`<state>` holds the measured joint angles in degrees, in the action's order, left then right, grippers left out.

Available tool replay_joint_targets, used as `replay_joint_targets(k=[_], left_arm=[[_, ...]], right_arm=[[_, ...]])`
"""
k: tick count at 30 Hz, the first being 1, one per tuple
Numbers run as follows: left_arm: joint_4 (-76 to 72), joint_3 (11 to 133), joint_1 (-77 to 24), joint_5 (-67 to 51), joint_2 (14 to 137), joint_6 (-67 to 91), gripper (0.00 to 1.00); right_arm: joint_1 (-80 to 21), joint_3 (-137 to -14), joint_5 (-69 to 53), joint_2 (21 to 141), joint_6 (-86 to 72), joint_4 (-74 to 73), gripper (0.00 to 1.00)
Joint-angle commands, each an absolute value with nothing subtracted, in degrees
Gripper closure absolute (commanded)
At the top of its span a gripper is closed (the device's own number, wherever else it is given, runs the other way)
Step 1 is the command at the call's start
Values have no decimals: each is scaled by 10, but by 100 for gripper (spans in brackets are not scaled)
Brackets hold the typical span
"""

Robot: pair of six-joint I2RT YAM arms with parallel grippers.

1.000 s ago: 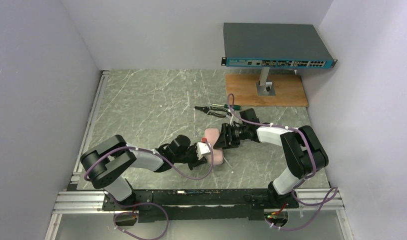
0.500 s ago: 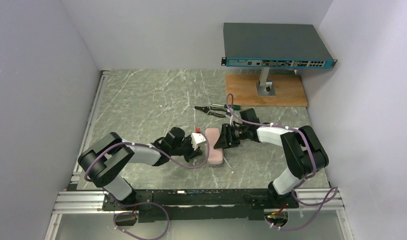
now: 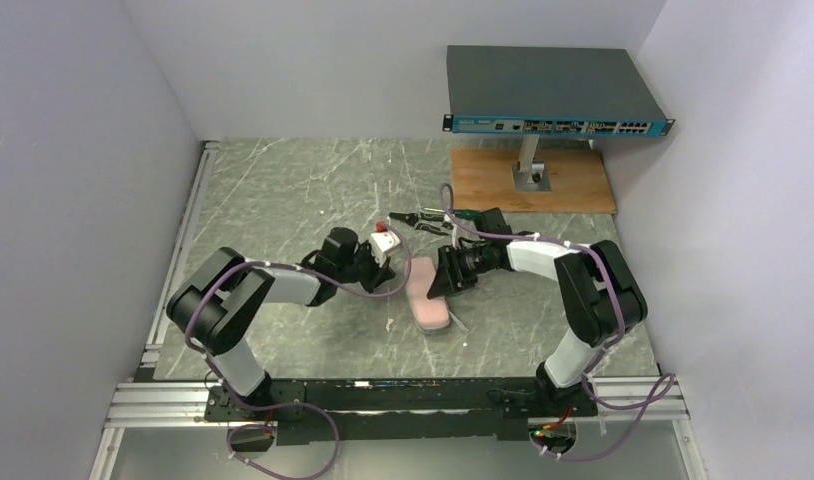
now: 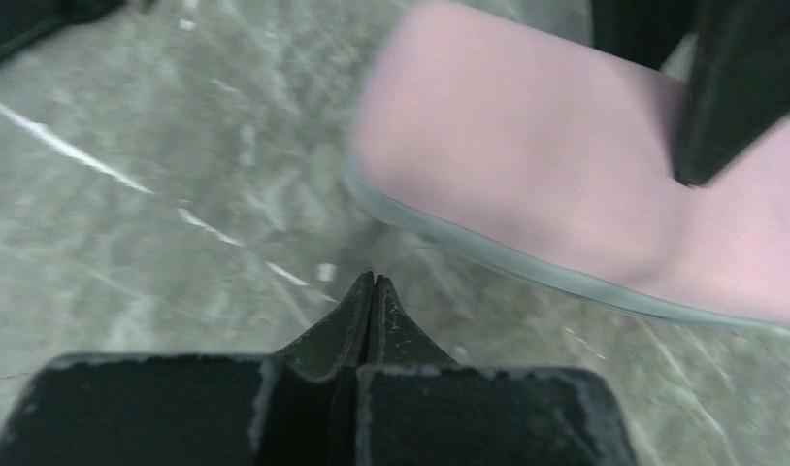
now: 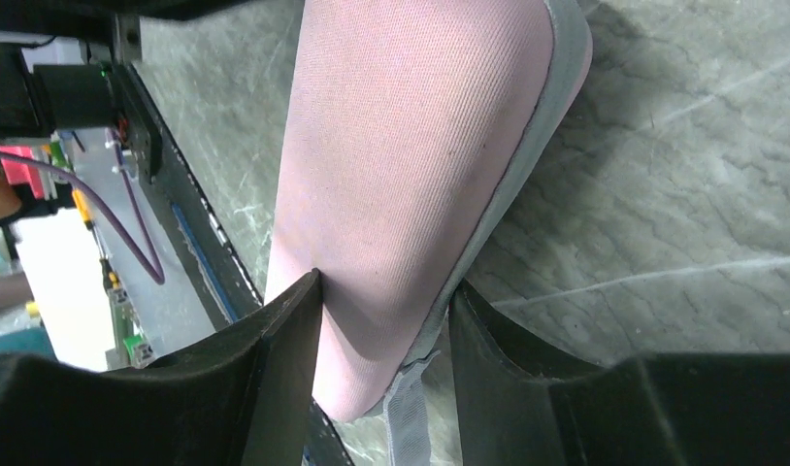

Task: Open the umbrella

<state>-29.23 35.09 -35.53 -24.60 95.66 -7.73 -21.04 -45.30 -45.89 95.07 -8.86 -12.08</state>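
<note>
Umbrella (image 3: 429, 303) is folded shut: a plump, long bundle of pale pink woven fabric with a grey band sewn along one edge. No shaft or handle shows. It lies on the table (image 3: 283, 190) just below the middle of the top view, its long side running from top to bottom of the frame.

In the right wrist view the two black fingers (image 5: 279, 364) of the right gripper (image 5: 386, 325) stand on both sides of the bundle. One finger presses into the pink cloth and the other is against the grey band, so the gripper is partly closed and clamps the umbrella between them. In the top view this grip is near the middle of the bundle.

The fingers (image 4: 357, 316) of the left gripper (image 4: 373, 284) are pressed fully together, tip against tip, and hold nothing. They point at the bare table; the umbrella is near them, toward the upper right of the left wrist view, not touching.

Further up in the top view lie pliers (image 3: 423, 218), and in the upper right a grey network switch (image 3: 543, 90) stands on a post over a wooden board (image 3: 573, 185). The switch has a small label on its front, too small to read.
</note>
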Motion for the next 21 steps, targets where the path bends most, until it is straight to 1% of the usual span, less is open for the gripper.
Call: replay_joint_targets(k=[1, 7, 8, 9, 11, 12, 13, 14, 16, 17, 18, 20, 21], left_arm=[[-301, 394, -319, -251, 971, -56, 100], [-294, 388, -278, -277, 950, -36, 100], [-291, 384, -271, -292, 940, -38, 96], [-286, 377, -266, -300, 927, -43, 85], [-287, 354, -262, -318, 890, -58, 60], [-288, 340, -261, -323, 868, -71, 49], [-288, 325, -261, -324, 843, -81, 40], [-285, 311, -261, -321, 820, -89, 30], [-238, 307, -258, -315, 769, -113, 21], [-191, 319, -254, -308, 747, -130, 13], [-139, 338, -246, -299, 729, -130, 7], [-39, 382, -226, -304, 701, -138, 1], [13, 401, -222, -295, 682, -152, 0]], right_arm=[[-214, -502, -443, 1003, 28, -232, 100], [-213, -588, -424, 1066, 138, -330, 100], [-214, -600, -417, 1070, 150, -338, 100], [-213, -611, -410, 1073, 161, -346, 94], [-213, -636, -394, 1072, 178, -357, 75], [-213, -643, -384, 1067, 184, -360, 63], [-213, -651, -372, 1059, 189, -361, 48], [-213, -657, -358, 1048, 193, -361, 35], [-213, -670, -330, 1022, 208, -362, 22], [-214, -676, -316, 1007, 215, -364, 18], [-214, -679, -304, 993, 221, -367, 14], [-213, -680, -282, 960, 228, -373, 9], [-213, -677, -272, 939, 233, -375, 6]])
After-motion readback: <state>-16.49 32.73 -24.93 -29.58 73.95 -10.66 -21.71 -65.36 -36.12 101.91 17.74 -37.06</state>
